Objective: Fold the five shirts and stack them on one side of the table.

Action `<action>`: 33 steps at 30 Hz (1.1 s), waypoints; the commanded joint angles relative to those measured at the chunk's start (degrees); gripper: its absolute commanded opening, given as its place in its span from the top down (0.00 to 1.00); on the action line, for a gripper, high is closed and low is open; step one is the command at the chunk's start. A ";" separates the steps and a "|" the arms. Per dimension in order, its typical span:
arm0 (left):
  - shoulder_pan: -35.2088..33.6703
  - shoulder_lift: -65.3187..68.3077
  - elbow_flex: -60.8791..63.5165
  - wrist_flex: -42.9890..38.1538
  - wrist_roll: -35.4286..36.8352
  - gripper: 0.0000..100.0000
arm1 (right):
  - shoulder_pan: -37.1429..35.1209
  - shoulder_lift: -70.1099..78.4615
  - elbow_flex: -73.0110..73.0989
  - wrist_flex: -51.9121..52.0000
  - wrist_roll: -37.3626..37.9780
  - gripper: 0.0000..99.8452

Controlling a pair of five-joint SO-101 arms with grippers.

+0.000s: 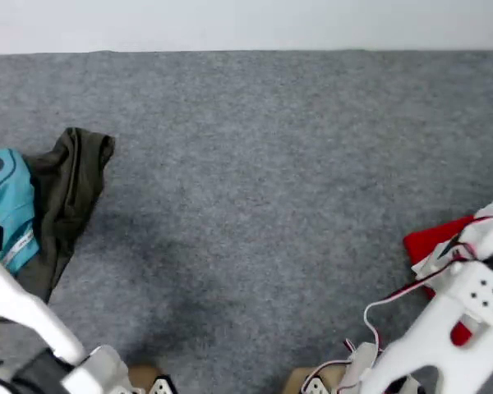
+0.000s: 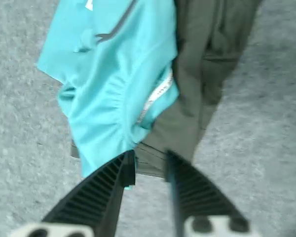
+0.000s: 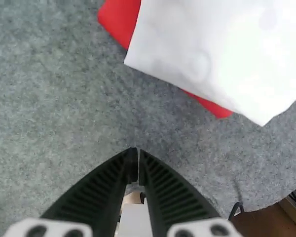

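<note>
At nine o'clock: teal shirt (image 1: 12,201), soft, floppy; grab its edge.
Left gripper (image 2: 150,159): spread a little.
Right gripper (image 3: 137,154): pressed together.

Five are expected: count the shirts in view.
4: a teal shirt on an olive shirt, left side; a white shirt atop a red shirt, right side. A fifth may be hidden.

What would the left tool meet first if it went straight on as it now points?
Probably the near hem of the olive shirt, where the teal shirt overlaps it; depth is unclear, but the left tool is still well above it.
</note>
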State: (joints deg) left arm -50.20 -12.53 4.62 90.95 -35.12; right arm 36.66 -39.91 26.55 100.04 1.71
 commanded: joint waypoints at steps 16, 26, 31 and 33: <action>0.79 40.35 -36.97 -9.85 -3.96 0.74 | 0.57 -11.91 5.45 2.15 -0.09 0.99; 4.84 54.24 -49.80 3.52 -6.15 0.99 | 0.48 -16.40 5.45 2.15 -0.09 0.99; 8.35 53.80 -59.56 9.58 -5.63 1.00 | 0.48 -16.40 5.45 2.15 -0.09 0.99; 9.41 52.22 -63.87 9.49 -2.55 1.00 | 0.48 -16.40 5.45 2.15 -0.09 0.99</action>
State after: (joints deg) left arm -42.55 42.59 -52.26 98.86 -40.84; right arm 36.66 -55.74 32.35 100.22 1.71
